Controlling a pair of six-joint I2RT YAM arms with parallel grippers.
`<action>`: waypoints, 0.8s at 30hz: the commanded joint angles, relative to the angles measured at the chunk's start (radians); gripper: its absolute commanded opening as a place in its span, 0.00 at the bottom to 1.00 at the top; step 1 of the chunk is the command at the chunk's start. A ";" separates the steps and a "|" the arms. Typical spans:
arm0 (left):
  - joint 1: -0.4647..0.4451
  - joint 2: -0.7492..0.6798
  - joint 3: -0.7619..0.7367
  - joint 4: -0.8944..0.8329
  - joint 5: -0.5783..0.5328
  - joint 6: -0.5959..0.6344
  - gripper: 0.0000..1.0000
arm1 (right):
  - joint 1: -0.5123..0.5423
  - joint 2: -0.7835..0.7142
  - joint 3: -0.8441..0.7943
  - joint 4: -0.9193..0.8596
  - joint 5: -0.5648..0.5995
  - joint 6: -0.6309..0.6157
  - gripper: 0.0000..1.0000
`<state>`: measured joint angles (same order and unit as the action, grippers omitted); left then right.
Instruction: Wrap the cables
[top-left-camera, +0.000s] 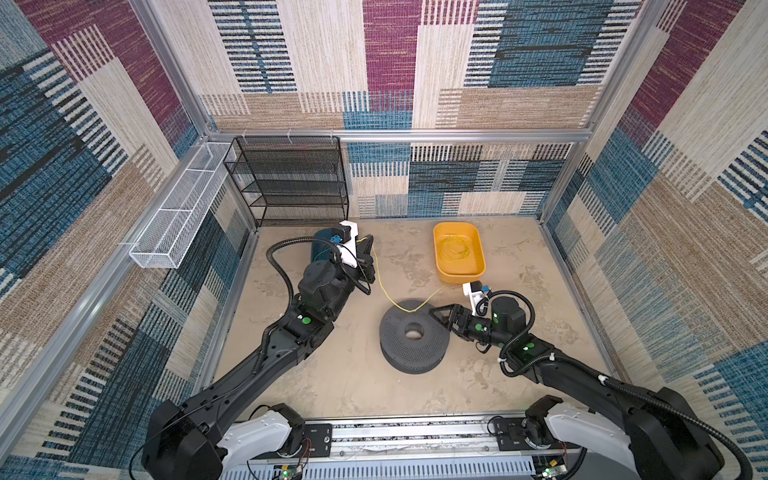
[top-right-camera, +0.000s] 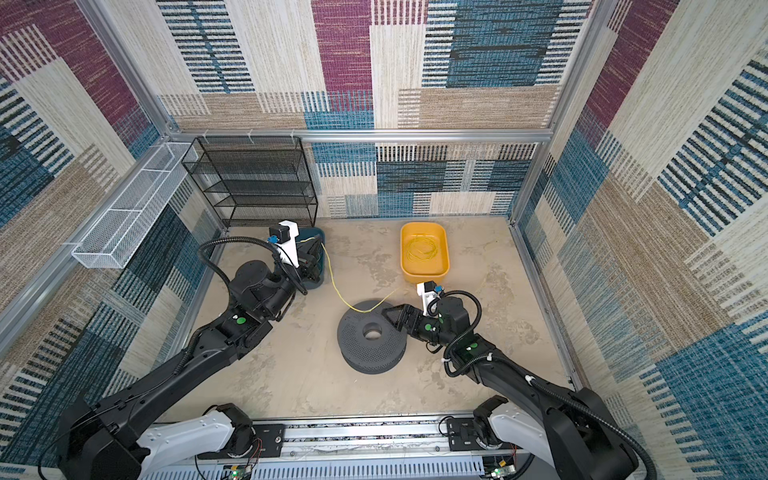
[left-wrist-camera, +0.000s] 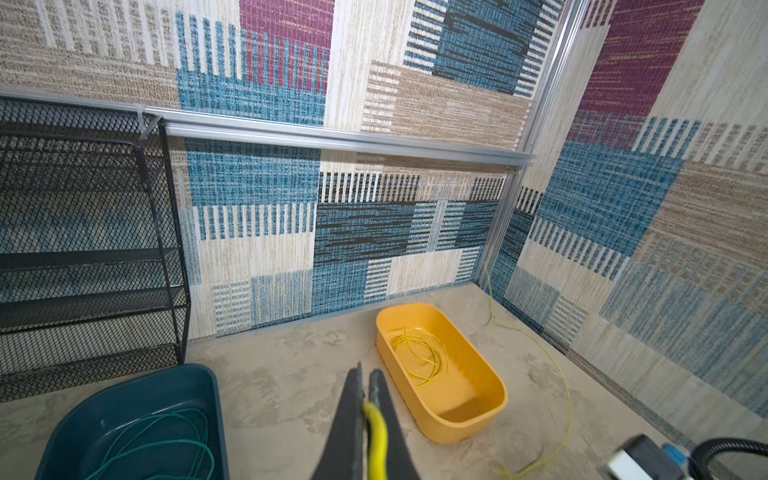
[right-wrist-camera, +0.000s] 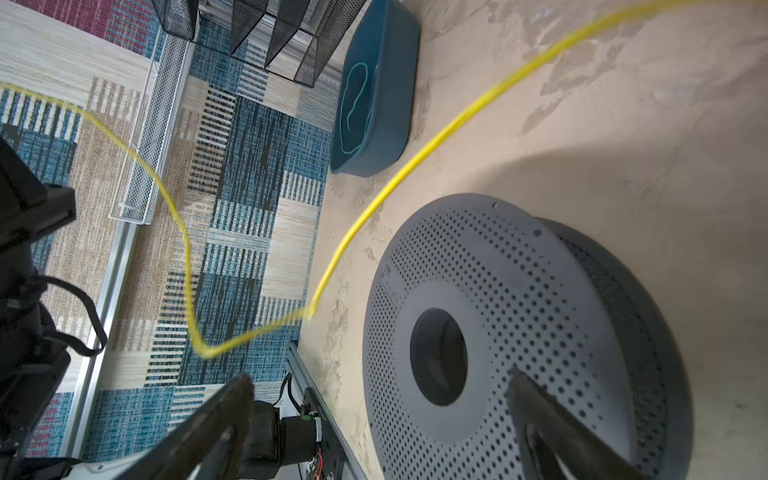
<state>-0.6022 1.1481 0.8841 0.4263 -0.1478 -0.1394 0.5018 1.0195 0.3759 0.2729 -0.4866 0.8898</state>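
Cable (top-left-camera: 379, 272): pinched in closed left gripper (left-wrist-camera: 368, 374), raised near worktop's (top-left-camera: 332, 374) back-left corner, likely drawing slack toward spool (top-left-camera: 413, 332). Right gripper (top-left-camera: 436, 318): jaws wide, empty, over spool's edge, apparently to guide.

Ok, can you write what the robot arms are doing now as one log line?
left gripper: shut on yellow cable | right gripper: open, at grey spool

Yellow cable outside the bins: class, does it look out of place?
The yellow cable sprawls loose across the table, from the left end effector past the grey spool toward the far right corner; a second cable lies coiled in the yellow bin.
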 joint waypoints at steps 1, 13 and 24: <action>0.001 0.031 0.015 0.087 -0.038 -0.032 0.00 | 0.000 -0.083 -0.007 -0.098 0.031 -0.078 1.00; 0.001 0.081 -0.011 0.158 -0.034 -0.073 0.00 | 0.004 -0.338 -0.025 -0.118 -0.065 0.051 0.83; 0.001 0.027 -0.063 0.069 0.155 -0.147 0.00 | 0.035 0.102 0.468 -0.224 -0.061 -0.478 0.27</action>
<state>-0.6006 1.1923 0.8391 0.5079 -0.0769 -0.2379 0.5316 1.0382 0.7933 0.0837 -0.5133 0.6163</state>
